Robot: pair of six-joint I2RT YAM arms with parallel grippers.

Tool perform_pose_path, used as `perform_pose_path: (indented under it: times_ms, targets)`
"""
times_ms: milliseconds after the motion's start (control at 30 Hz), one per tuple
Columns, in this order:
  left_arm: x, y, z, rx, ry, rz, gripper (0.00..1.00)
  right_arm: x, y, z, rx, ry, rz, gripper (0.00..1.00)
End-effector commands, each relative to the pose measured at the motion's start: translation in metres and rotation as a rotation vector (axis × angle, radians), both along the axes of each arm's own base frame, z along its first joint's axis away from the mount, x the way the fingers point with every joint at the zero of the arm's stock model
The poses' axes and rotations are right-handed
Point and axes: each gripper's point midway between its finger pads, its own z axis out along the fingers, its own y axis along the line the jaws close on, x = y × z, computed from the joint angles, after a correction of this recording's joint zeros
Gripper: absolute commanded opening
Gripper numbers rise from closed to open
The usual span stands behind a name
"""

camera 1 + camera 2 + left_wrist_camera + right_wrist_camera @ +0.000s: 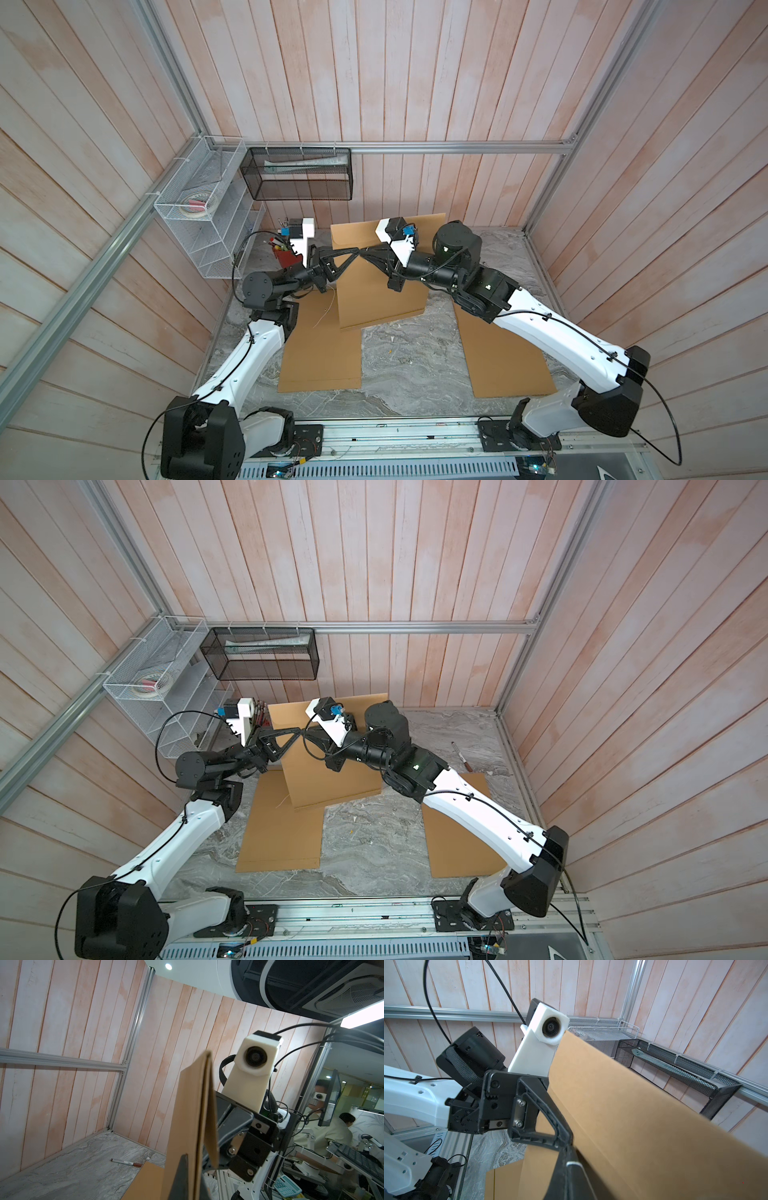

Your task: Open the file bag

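Top views: my left gripper point(355, 251) and right gripper point(368, 257) both pinch the raised file bag point(376, 301); next, I'd peel its flap point(211, 1126) open.

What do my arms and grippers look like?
The left arm and right arm have white shells with black joints and thin black cables tied along them. The left gripper and right gripper are black with triangular open-frame fingers. Each wrist carries a white camera block.

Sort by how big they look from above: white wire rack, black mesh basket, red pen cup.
1. white wire rack
2. black mesh basket
3. red pen cup
Rack and basket hang nearer the camera, so real sizes are unsure.
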Motion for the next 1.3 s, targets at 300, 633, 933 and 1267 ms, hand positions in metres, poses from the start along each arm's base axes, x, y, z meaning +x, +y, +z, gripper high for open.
perform_pose_path:
  times_ms: [300, 633, 933, 1267]
  targets:
    - [-0.010, -0.009, -0.006, 0.012, -0.009, -0.056, 0.00, 0.004, -0.009, 0.028, 0.070, -0.043, -0.061, 0.00]
    - [-0.014, -0.008, -0.006, 0.019, -0.015, -0.055, 0.00, 0.013, -0.036, 0.040, 0.111, -0.082, -0.195, 0.00]
    - [-0.016, -0.007, -0.003, 0.014, -0.023, -0.047, 0.00, 0.019, -0.059, 0.038, 0.120, -0.078, -0.272, 0.00]
    - [-0.011, -0.003, 0.001, -0.005, -0.024, 0.009, 0.00, 0.016, -0.074, 0.031, 0.146, -0.059, -0.294, 0.00]
